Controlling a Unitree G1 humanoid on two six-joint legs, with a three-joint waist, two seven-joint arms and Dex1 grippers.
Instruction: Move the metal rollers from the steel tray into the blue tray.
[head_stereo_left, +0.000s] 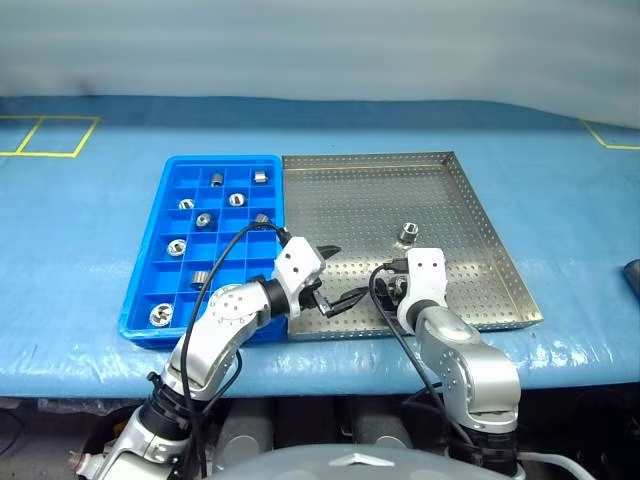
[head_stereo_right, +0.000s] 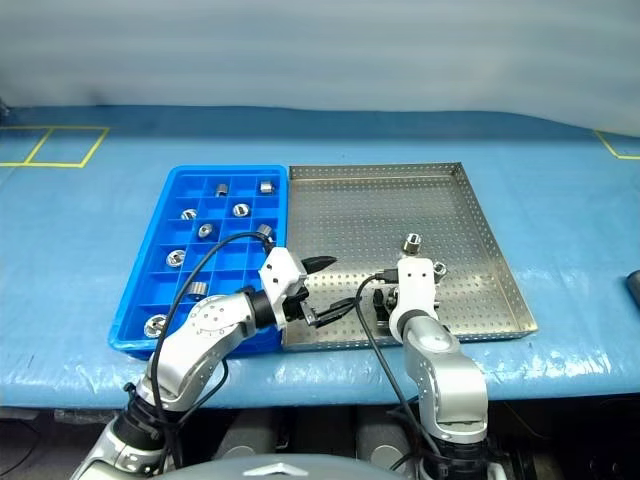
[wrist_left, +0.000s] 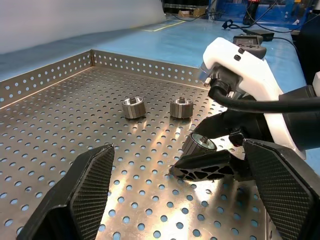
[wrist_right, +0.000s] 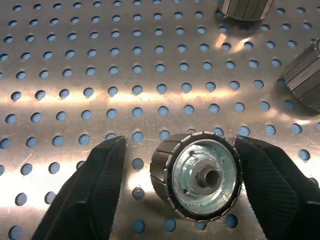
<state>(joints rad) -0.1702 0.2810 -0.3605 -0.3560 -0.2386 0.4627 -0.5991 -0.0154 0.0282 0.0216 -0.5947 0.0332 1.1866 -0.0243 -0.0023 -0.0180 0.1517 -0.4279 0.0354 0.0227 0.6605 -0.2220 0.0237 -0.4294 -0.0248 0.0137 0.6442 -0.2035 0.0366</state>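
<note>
Right wrist view shows the right gripper (wrist_right: 200, 180) with its jaws spread around 1 roller (wrist_right: 197, 175) lying on the steel tray (head_stereo_left: 360, 200), a gap on at least 1 side, so not yet pinching. Left gripper (wrist_left: 185, 200) has its jaws spread and empty over the same tray. About 9 metal rollers (head_stereo_left: 204, 219) already sit in the blue tray (head_stereo_left: 150, 265), and 3 are left in the steel tray, so most work looks done.

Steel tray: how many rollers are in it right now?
3. Two rollers stand side by side on the steel tray floor; the third is between the right gripper fingers, near the front rim. The arms may hide others.
</note>
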